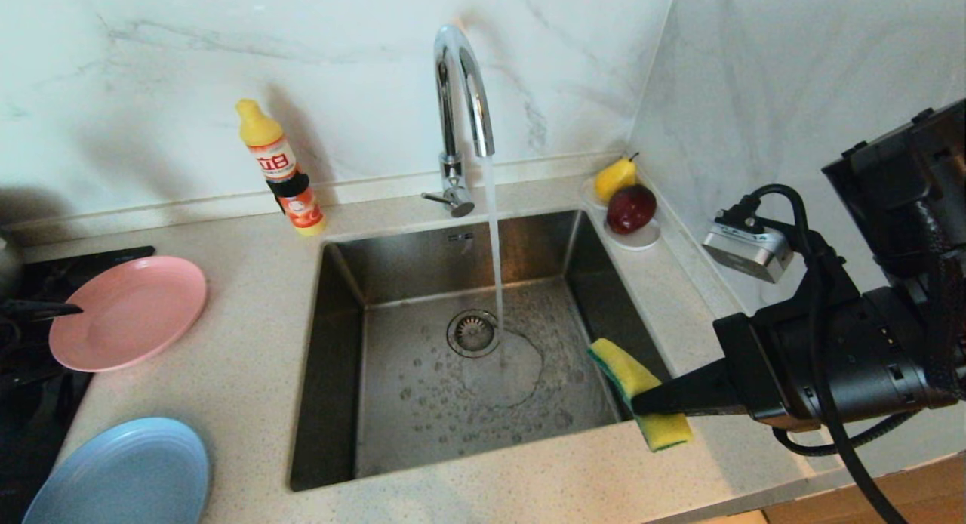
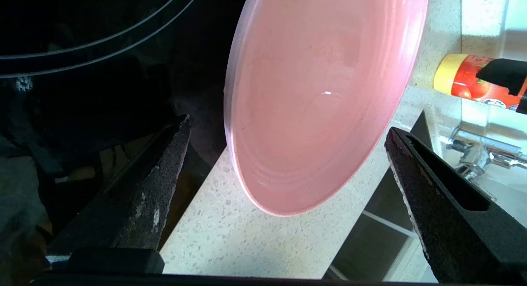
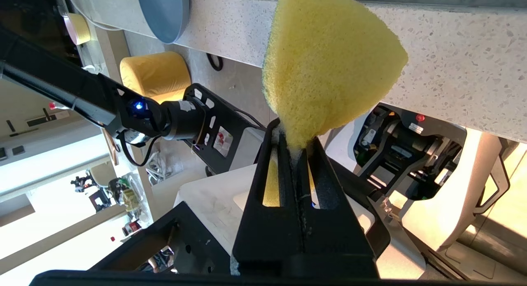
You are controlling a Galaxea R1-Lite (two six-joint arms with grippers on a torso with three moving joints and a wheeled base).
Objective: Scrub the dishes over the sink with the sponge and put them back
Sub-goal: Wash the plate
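Note:
The pink plate [image 1: 128,312] lies flat on the counter left of the sink [image 1: 362,275]. A light-blue plate [image 1: 121,471] sits nearer the front edge. My left gripper [image 2: 288,125] is open, with the pink plate [image 2: 313,100] just ahead of its fingertips and not touched. One of its fingers [image 1: 53,309] shows at the plate's left rim. My right gripper [image 1: 641,403] is shut on the narrow end of the yellow sponge [image 1: 638,392], held over the sink's front right corner. The sponge [image 3: 329,59] sticks out beyond the right gripper [image 3: 294,137].
Water runs from the chrome tap [image 1: 462,94] onto the sink floor beside the drain. A detergent bottle [image 1: 283,169] stands behind the sink on the left. A pear [image 1: 615,178] and a red fruit [image 1: 631,208] sit on a white saucer [image 1: 641,239]. A black cooktop [image 1: 30,380] borders the left.

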